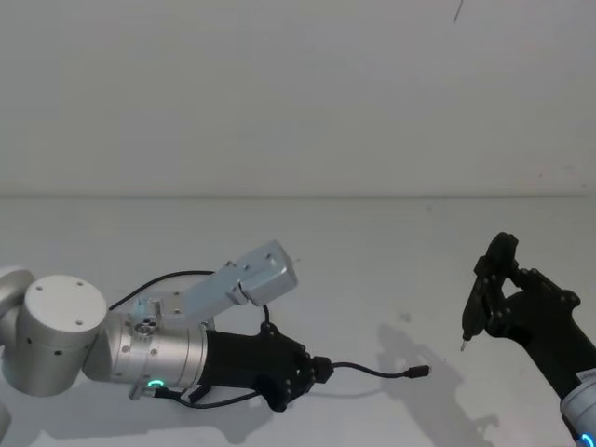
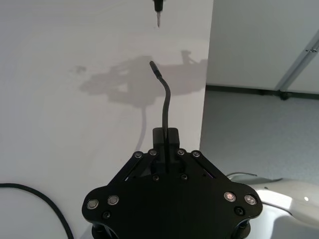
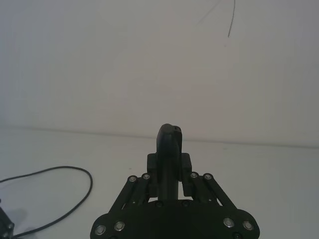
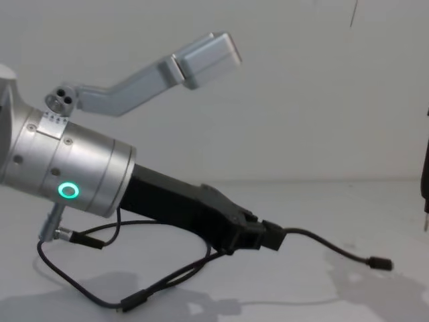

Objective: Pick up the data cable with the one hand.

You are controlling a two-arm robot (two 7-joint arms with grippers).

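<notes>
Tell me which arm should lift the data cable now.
Left. The left gripper is shut on the data cable near its plug end, low over the table. The right gripper sits apart to the right, shut on a metal-tipped black stick.

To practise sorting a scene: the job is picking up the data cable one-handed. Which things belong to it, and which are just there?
Job: data cable; left tool, shut on it.
Not the job: right tool, held to the right, gripping a metal-tipped black stick; short wire at the left wrist; white table.
</notes>
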